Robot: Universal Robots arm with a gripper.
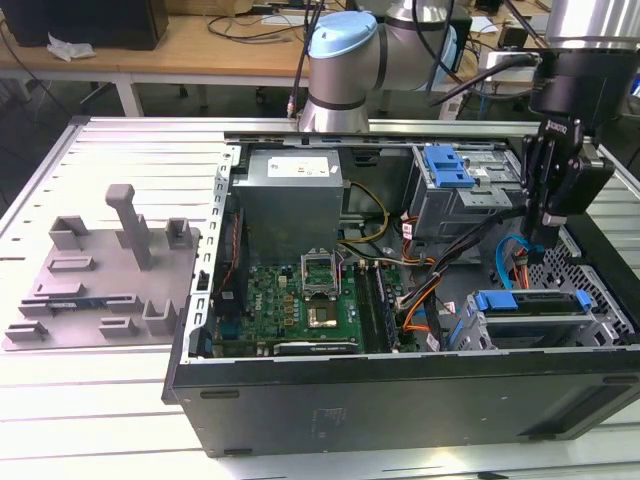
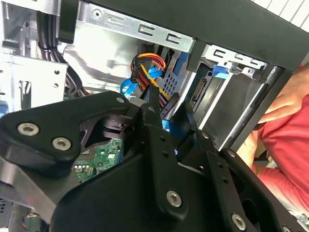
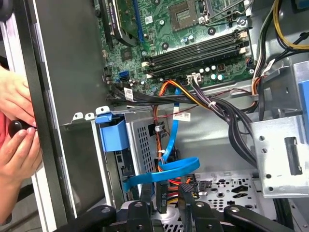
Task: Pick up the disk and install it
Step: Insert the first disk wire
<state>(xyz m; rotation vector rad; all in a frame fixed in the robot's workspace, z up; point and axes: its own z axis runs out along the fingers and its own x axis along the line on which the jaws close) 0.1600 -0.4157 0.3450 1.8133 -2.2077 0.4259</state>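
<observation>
The disk [image 1: 525,301], edged by its blue carrier frame, lies in the drive cage [image 1: 600,320] at the front corner of the open computer case, on the exterior view's right. In the first wrist view the carrier's blue tab [image 3: 112,133] sticks out at the cage's mouth. My gripper [image 1: 540,250] hangs inside the case just behind the cage, pointing down. In both wrist views my gripper [image 2: 169,108] [image 3: 165,200] sits at a black power connector [image 3: 161,199] with red, yellow and orange wires [image 2: 150,62], next to a blue flat cable [image 3: 164,171].
The motherboard [image 1: 300,295] fills the case's middle, with thick cable bundles [image 3: 227,116] running past the cage. A second blue-fronted bay [image 1: 447,166] sits further back. A grey holder block [image 1: 100,270] lies outside the case. A person's hands [image 3: 14,125] hold a small black object beyond the case's outer wall.
</observation>
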